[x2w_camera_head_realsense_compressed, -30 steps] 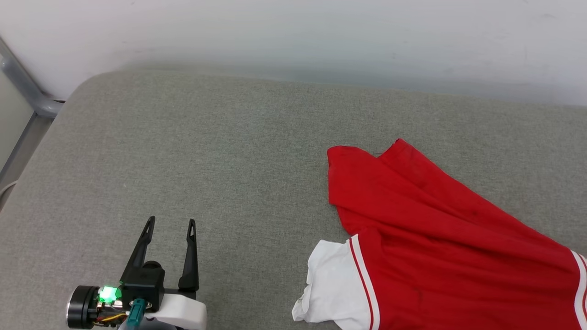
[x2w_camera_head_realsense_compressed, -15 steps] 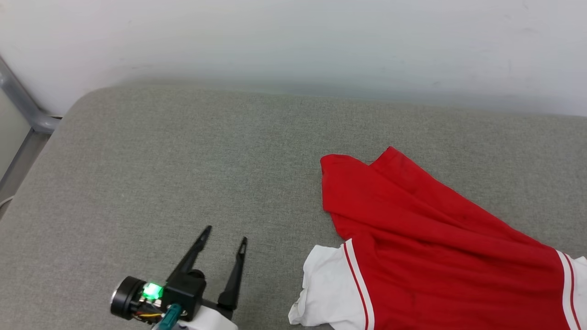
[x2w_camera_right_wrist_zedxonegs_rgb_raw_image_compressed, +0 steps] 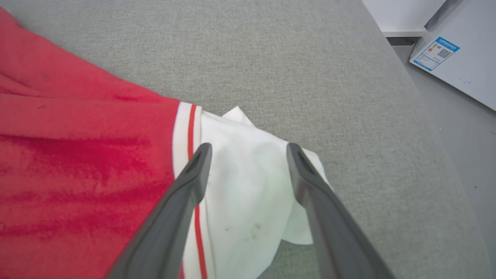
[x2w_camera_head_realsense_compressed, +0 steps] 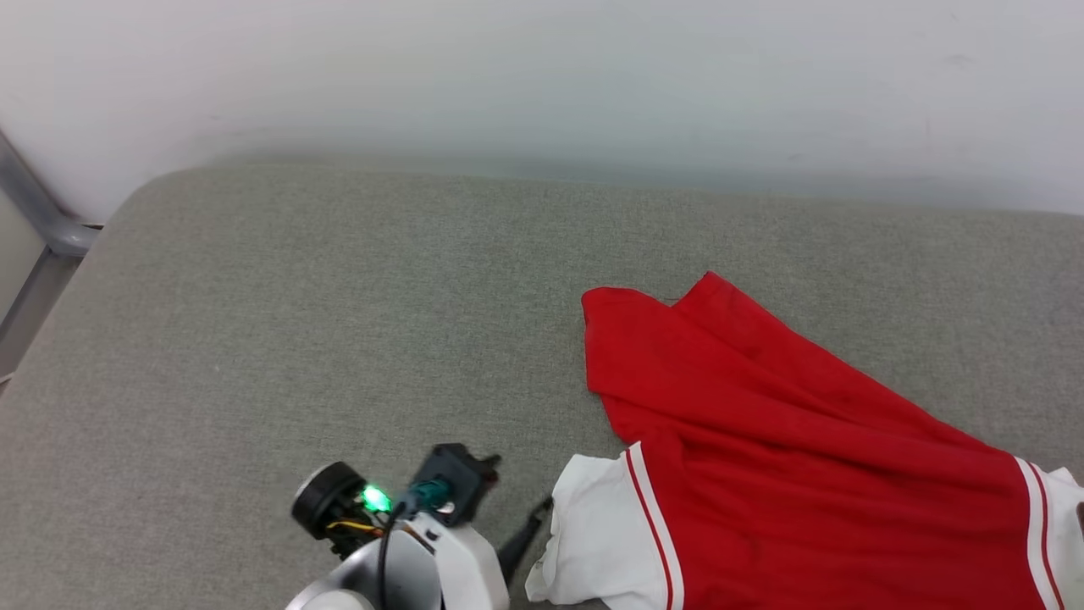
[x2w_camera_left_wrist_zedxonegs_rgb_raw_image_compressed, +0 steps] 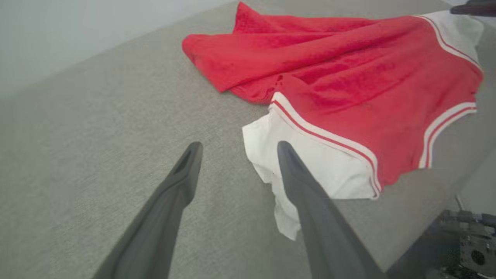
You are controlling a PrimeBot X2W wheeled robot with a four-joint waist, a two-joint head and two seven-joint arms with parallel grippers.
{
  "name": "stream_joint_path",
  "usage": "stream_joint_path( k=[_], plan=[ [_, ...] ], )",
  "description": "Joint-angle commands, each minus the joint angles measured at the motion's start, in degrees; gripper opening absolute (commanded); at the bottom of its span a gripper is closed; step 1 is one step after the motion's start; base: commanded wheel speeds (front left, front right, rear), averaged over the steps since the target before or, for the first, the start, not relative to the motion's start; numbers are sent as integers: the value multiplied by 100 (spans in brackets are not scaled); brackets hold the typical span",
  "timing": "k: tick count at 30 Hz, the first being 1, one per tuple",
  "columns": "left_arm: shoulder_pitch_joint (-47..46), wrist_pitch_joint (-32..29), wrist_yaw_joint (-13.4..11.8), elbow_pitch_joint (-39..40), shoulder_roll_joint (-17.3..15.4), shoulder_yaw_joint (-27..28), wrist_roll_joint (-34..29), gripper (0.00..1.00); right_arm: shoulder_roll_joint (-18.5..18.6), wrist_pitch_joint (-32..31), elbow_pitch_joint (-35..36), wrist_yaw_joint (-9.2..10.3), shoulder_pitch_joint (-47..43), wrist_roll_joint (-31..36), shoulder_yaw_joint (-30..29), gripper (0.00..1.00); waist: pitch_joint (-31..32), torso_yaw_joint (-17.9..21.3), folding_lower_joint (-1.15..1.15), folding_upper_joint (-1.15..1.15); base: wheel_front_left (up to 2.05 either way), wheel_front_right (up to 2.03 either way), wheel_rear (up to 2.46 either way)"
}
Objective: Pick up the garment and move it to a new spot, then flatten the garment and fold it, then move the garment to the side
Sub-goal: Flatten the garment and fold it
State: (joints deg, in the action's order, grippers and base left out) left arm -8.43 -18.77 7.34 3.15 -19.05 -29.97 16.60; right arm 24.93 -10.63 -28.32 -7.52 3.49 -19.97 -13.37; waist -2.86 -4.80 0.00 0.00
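Observation:
The garment [x2w_camera_head_realsense_compressed: 788,457] is a red jersey lying spread and creased on the grey cushion, plain red side up, with no lettering showing. Its left white sleeve [x2w_camera_head_realsense_compressed: 593,534] is bunched near the front edge. My left gripper [x2w_camera_left_wrist_zedxonegs_rgb_raw_image_compressed: 238,149] is open, well above the cushion, and its right finger [x2w_camera_left_wrist_zedxonegs_rgb_raw_image_compressed: 294,174] overlaps the edge of that sleeve [x2w_camera_left_wrist_zedxonegs_rgb_raw_image_compressed: 317,166]. One dark finger [x2w_camera_head_realsense_compressed: 523,538] shows beside the sleeve in the head view. My right gripper [x2w_camera_right_wrist_zedxonegs_rgb_raw_image_compressed: 250,149] is open above the other white sleeve [x2w_camera_right_wrist_zedxonegs_rgb_raw_image_compressed: 248,193], with a finger on each side of it. The red body [x2w_camera_right_wrist_zedxonegs_rgb_raw_image_compressed: 77,155] lies to its left.
The grey cushion [x2w_camera_head_realsense_compressed: 339,322] stretches wide to the left and back, up to a white wall [x2w_camera_head_realsense_compressed: 542,76]. A metal rail [x2w_camera_head_realsense_compressed: 34,220] stands at the far left. Off the cushion's right edge are the floor and a white panel with a blue label [x2w_camera_right_wrist_zedxonegs_rgb_raw_image_compressed: 436,54].
My left gripper has swung right across the cushion and turned, ending beside the left white sleeve. The head camera has shifted a little; the garment lies as before.

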Motion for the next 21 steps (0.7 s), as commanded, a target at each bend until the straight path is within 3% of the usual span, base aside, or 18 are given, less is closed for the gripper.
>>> stream_joint_path(
  k=[1,9,21],
  plan=[
    [-141,-195,2,107,-96,-142,142,100,-48,-14,57,7,-12,34,-18,100,-34,32,0,0,0,0,0],
    [-676,-1294,3,411,-747,-1105,864,100,-232,-66,301,7,47,243,-94,100,-258,220,0,0,0,0,0],
    [-1350,-1366,4,-290,-1093,-2033,1151,100,-412,-88,512,7,324,393,-144,100,-783,505,0,0,0,0,0]
  ],
)
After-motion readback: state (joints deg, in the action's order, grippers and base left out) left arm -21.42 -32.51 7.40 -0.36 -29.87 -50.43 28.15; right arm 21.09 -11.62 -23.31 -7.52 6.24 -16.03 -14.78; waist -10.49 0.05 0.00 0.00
